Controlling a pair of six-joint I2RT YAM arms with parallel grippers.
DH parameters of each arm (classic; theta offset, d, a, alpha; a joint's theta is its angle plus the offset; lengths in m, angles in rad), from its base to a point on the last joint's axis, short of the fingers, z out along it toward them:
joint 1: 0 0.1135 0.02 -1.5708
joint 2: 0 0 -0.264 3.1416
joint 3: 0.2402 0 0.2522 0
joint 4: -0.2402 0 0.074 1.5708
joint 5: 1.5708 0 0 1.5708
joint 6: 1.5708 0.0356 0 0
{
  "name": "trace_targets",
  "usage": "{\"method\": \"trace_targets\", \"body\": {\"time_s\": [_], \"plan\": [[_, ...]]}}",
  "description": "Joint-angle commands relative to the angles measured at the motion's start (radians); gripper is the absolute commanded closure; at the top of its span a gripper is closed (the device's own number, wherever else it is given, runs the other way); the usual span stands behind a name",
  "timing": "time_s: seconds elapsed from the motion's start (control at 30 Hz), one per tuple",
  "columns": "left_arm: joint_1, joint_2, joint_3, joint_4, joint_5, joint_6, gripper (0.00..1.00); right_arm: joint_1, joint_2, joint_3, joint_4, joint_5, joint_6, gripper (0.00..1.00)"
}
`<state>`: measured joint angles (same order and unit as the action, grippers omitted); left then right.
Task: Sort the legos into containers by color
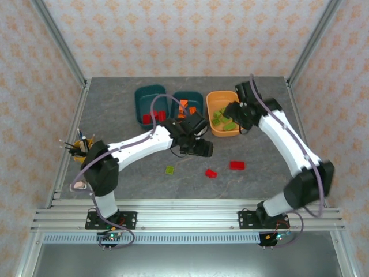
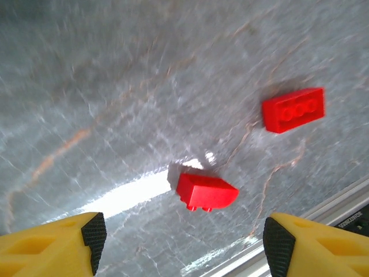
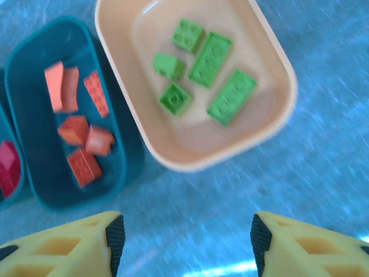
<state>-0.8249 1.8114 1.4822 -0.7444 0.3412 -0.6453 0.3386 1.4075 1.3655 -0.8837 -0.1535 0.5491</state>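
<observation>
The left hand (image 2: 185, 245) hung over the worktop (image 2: 86, 86) with its 2 fingers spread wide and nothing between them. Just ahead of its fingertips, roughly centred in the gap, lay a red wedge-shaped lego (image 2: 206, 191). Farther ahead, toward its right finger, lay a red rectangular lego (image 2: 293, 109), apart from the wedge. In the top view a green lego (image 1: 169, 170) sat alone on the worktop, off to that hand's left and nearer the arm bases.

The right hand (image 3: 187, 236) was likewise released and empty, poised above the containers. Ahead of it, slightly toward its right finger, stood the orange tub (image 3: 184, 144), holding 5 green legos (image 3: 211, 59) that lay close together. Ahead of its left finger, right beside the orange tub, stood a teal tub (image 3: 43, 153) with 6 orange legos (image 3: 74, 129) inside. Farther out past that left finger was a second teal tub (image 1: 149, 98), holding red legos (image 3: 7, 167); whether the 2 teal tubs touched could not be told.
</observation>
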Motion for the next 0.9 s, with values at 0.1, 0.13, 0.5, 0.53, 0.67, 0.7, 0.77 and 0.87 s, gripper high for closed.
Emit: {"method": "trace_targets", "body": {"time_s": [0.1, 0.13, 0.5, 0.53, 0.67, 0.7, 0.77, 0.87], "plan": [[-0.016, 0.132, 0.084, -0.151, 0.095, -0.356, 0.26, 0.073, -0.292, -0.34, -0.054, -0.079, 0.035, 0.37], [-0.023, 0.148, 0.084, -0.139, 0.113, -0.413, 0.25, 0.085, -0.338, -0.378, -0.058, -0.094, 0.039, 0.37], [-0.111, 0.222, 0.062, -0.032, 0.128, -0.898, 0.19, 0.11, -0.558, -0.491, -0.168, -0.2, 0.001, 0.34], [-0.112, 0.224, 0.054, -0.019, 0.114, -0.924, 0.19, 0.111, -0.568, -0.491, -0.171, -0.204, -0.002, 0.34], [-0.111, 0.263, 0.052, 0.063, 0.109, -1.009, 0.2, 0.11, -0.591, -0.495, -0.175, -0.21, -0.001, 0.34], [-0.11, 0.281, 0.069, 0.056, 0.106, -1.011, 0.22, 0.11, -0.594, -0.497, -0.175, -0.211, 0.0, 0.34], [-0.113, 0.302, 0.084, 0.042, 0.096, -1.021, 0.28, 0.11, -0.599, -0.5, -0.173, -0.214, 0.003, 0.34], [-0.114, 0.299, 0.068, 0.047, 0.069, -1.037, 0.42, 0.11, -0.605, -0.504, -0.17, -0.216, 0.004, 0.34]]}}
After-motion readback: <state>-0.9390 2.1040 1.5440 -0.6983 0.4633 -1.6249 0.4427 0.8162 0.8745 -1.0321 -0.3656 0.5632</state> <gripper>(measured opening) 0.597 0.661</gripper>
